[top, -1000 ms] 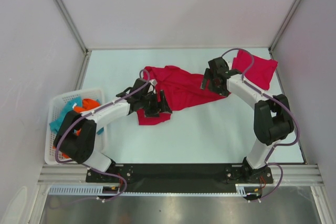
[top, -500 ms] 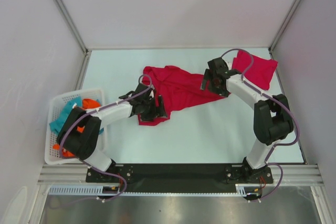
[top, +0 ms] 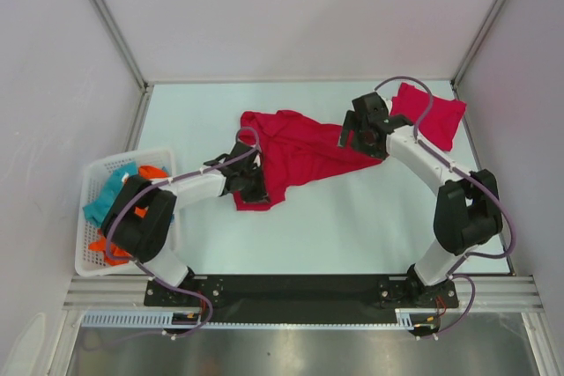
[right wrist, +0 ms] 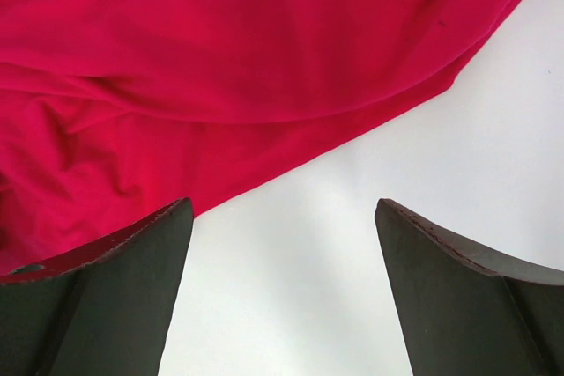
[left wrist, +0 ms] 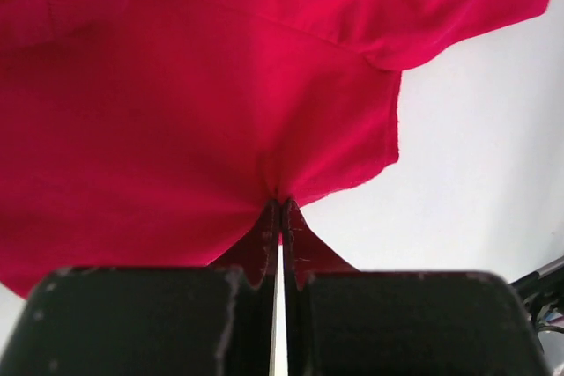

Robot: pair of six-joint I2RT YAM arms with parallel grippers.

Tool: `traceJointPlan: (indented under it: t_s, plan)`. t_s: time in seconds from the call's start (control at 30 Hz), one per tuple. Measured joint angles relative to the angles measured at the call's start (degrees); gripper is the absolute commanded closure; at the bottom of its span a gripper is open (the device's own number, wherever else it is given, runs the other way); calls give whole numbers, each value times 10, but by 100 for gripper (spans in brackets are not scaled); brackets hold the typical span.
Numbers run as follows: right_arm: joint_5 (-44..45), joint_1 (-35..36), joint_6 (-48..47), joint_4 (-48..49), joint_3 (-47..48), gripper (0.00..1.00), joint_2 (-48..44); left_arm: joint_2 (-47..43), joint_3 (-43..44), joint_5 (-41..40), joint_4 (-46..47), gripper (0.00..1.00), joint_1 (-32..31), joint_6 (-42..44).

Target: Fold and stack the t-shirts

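Observation:
A crumpled crimson t-shirt [top: 300,151] lies spread across the middle of the table. My left gripper [top: 254,186] is shut on its near-left edge. The left wrist view shows the cloth [left wrist: 176,129] puckering where my left gripper [left wrist: 280,206] pinches it. My right gripper [top: 353,136] hangs open at the shirt's right edge. In the right wrist view the right gripper [right wrist: 284,210] has bare table between its fingers, with red cloth [right wrist: 220,59] just beyond its left finger. A second red t-shirt [top: 441,121] lies as a compact bundle at the back right.
A white basket [top: 85,257] with teal and orange clothes stands at the left table edge. Enclosure walls close in the table on the left, back and right. The right arm's cable loops over the back-right t-shirt.
My left gripper has shut on the shirt's near-left edge after sliding a little to the left. The right gripper has risen slightly and stays open.

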Motion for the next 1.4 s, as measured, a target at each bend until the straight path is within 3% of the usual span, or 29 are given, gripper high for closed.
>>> traceJointPlan:
  t_s: [0.17,0.27,0.67,0.93,1.4]
  plan:
    - [-1,5,0,-4,10,9,-19,9,0,0,1,89,-2,0]
    - [-1,6,-1,-5,12,10,-25,9,0,-1,0,100,-3,0]
    - [-12,13,0,-5,12,10,-13,-6,20,-17,-30,100,-14,15]
    - [-25,50,2,-5,17,9,42,-45,122,-37,-87,100,-14,33]
    - [-35,78,19,-7,28,9,58,-61,364,-71,-210,100,-14,62]
